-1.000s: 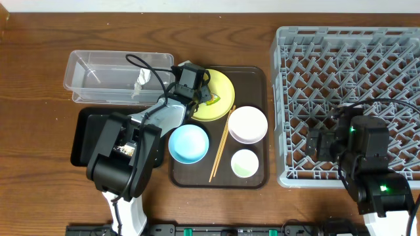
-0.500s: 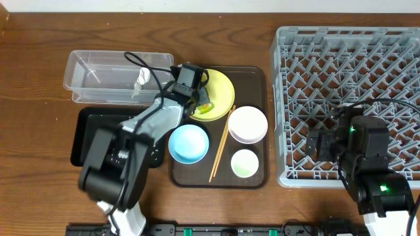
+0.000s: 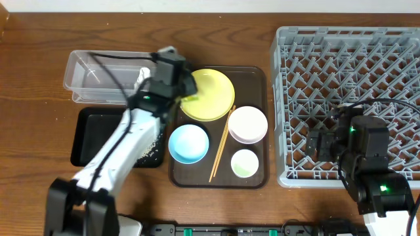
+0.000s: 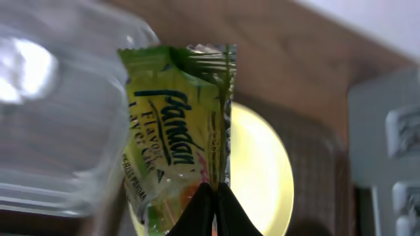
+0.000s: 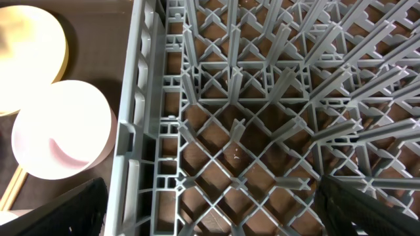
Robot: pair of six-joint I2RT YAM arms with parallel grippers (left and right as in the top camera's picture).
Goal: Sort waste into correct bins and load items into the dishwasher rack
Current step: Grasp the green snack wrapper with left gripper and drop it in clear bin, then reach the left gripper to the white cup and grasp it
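Note:
My left gripper [image 4: 215, 191] is shut on the lower edge of the yellow-green snack wrapper [image 4: 177, 124], which hangs above the gap between the clear tub [image 4: 52, 98] and the yellow plate [image 4: 262, 170]. From overhead, the left gripper [image 3: 184, 88] sits at the plate's [image 3: 213, 95] left rim, next to the tub [image 3: 98, 78]. A white scrap [image 3: 142, 77] lies in the tub. Rice grains [image 3: 152, 147] lie on the black tray [image 3: 98, 134]. My right gripper [image 5: 216, 216] is open and empty over the left edge of the grey rack [image 5: 262, 131].
The brown serving tray [image 3: 252, 78] holds the plate, a light blue bowl [image 3: 189, 143], a white bowl [image 3: 247, 124], a pale cup [image 3: 244, 162] and chopsticks [image 3: 222, 144]. The rack [image 3: 348, 98] fills the right side, with the right arm over its lower part.
The left gripper closed on the wrapper, lifted it off the yellow plate and swung left toward the clear tub. The right arm has not moved.

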